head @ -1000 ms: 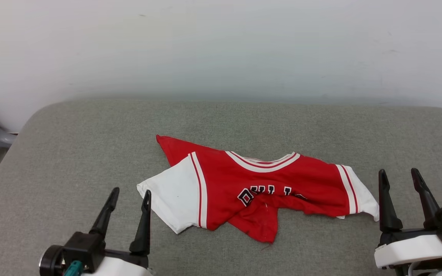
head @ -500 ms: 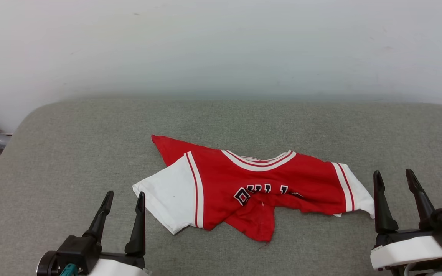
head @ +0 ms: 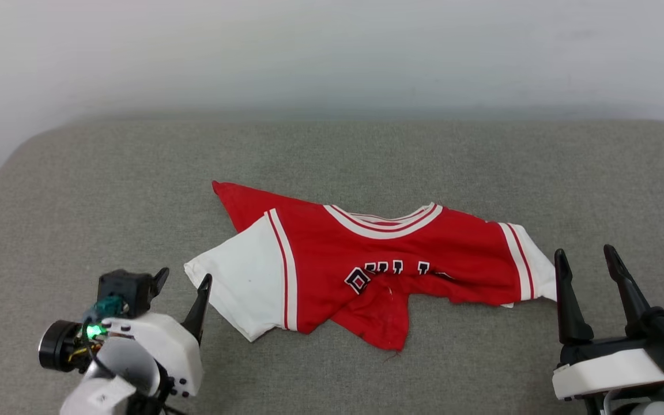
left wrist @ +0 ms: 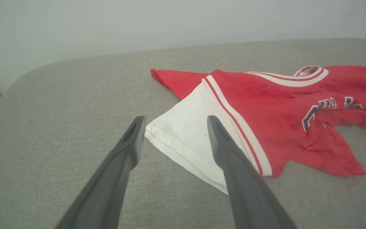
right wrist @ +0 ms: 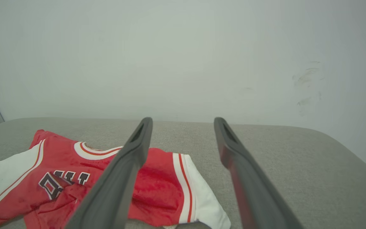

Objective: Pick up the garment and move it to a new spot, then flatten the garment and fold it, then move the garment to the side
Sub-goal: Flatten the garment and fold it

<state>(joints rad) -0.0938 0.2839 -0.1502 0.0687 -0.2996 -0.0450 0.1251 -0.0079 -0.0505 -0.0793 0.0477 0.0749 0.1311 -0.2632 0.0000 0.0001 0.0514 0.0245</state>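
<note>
Nearest the robot, the left gripper [head: 184, 275] hangs at the lower left over the grey fabric surface [head: 78, 190]. Its fingers [left wrist: 119, 165] are spread wide with nothing between them, and they aim at the garment's near white sleeve [head: 240, 288]. In the left wrist view the corner of that sleeve shows in the gap between the fingertips. At the lower right, the right gripper [head: 584, 251] is also fully spread and empty, fingers pointing away from the robot. Its inner finger stands just beside the other white sleeve [head: 534, 262].

Between the two grippers lies the garment [head: 366, 253], a red jersey crumpled near the middle of the surface. Its long axis runs left to right, sleeve to sleeve. The striped collar [head: 384, 222] faces the far side, and the bunched lower part [head: 387, 323] points toward the robot, folded up over part of the chest lettering [head: 366, 275]. One red corner [head: 225, 193] sticks out to the far left.

Beyond the surface's far edge rises a pale wall [head: 332, 52].
</note>
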